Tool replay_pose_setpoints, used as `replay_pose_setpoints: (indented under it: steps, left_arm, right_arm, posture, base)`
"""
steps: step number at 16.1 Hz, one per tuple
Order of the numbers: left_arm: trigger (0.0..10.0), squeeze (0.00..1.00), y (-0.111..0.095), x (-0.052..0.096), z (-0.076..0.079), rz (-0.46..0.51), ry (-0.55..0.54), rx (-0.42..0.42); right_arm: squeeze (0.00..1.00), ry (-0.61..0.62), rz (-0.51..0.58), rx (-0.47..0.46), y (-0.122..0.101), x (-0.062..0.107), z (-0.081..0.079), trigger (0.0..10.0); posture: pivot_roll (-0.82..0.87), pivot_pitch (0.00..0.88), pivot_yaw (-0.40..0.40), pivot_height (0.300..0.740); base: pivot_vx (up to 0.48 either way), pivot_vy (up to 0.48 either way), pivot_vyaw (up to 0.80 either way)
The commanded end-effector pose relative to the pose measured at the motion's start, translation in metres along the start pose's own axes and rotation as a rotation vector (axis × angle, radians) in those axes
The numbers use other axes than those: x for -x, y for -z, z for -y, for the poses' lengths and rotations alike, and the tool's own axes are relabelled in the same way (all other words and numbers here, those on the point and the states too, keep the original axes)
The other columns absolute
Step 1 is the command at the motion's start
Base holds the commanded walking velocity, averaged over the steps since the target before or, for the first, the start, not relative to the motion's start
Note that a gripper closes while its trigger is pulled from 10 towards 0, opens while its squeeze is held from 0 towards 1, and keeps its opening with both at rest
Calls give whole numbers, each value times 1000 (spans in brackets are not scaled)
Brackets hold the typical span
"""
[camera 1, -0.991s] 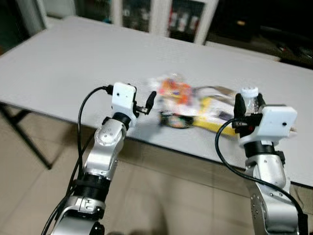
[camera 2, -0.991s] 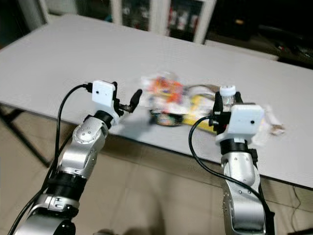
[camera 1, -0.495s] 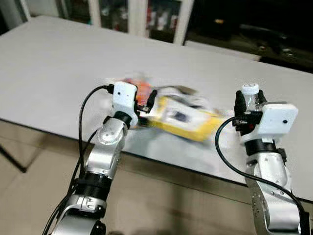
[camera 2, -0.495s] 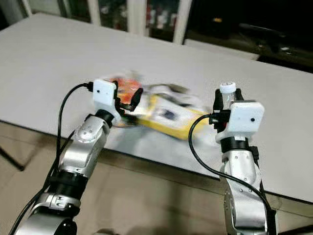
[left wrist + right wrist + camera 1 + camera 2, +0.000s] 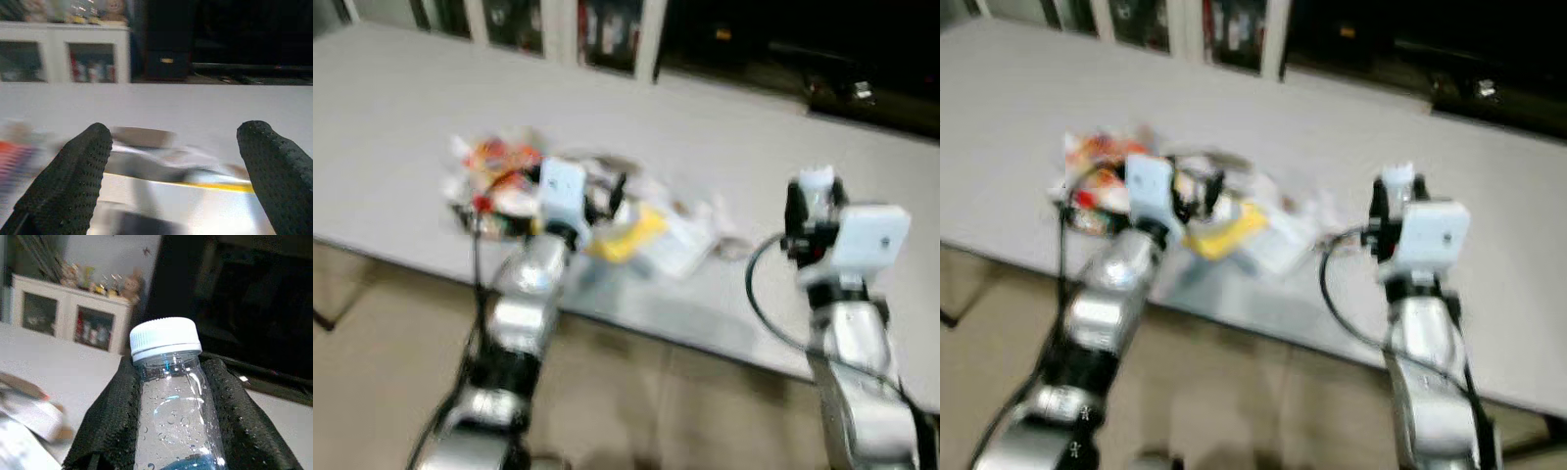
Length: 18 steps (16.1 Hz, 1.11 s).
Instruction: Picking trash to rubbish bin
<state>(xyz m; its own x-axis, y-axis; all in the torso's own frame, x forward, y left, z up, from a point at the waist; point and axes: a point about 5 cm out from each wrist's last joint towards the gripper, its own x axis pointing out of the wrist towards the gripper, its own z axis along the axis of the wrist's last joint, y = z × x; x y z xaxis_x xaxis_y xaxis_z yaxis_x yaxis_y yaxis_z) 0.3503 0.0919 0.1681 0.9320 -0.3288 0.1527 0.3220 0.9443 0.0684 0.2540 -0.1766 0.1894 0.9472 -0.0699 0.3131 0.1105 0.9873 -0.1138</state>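
Right gripper (image 5: 171,421) is clamping one clear plastic bottle (image 5: 173,401) upright above the table's (image 5: 401,127) near edge.
Bottle is showing a white ribbed cap, droplets inside, a blue band low down; no readable writing. Left gripper (image 5: 176,166) is hovering with fingers apart over a blurred trash pile (image 5: 607,211): yellow packet (image 5: 625,235), orange-red wrappers (image 5: 494,166).

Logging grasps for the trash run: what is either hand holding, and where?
The right hand grips a clear plastic bottle by its body, below the white cap. The left hand is open, holding nothing.
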Motion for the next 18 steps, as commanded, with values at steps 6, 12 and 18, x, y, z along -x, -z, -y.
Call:
replay_pose_setpoints:
  steps: [6,12,18]
  left_arm:
    - [10000,0,-10,-8,11,-33,25,1]
    - [10000,0,-16,-10,-6,-140,-13,-139]
    - [10000,0,-29,-2,-14,-246,176,-286]
  right_arm:
    - [0,-1,-4,9,-3,2,3,10000]
    - [0,7,-18,16,0,5,6,10000]
    - [0,-6,-28,-1,4,3,-1,10000]
  posture:
    - [154,97,-87,740]
    - [161,111,-73,740]
    - [201,122,-66,740]
  base:
    - [0,0,0]
    - [0,0,0]
    - [0,0,0]
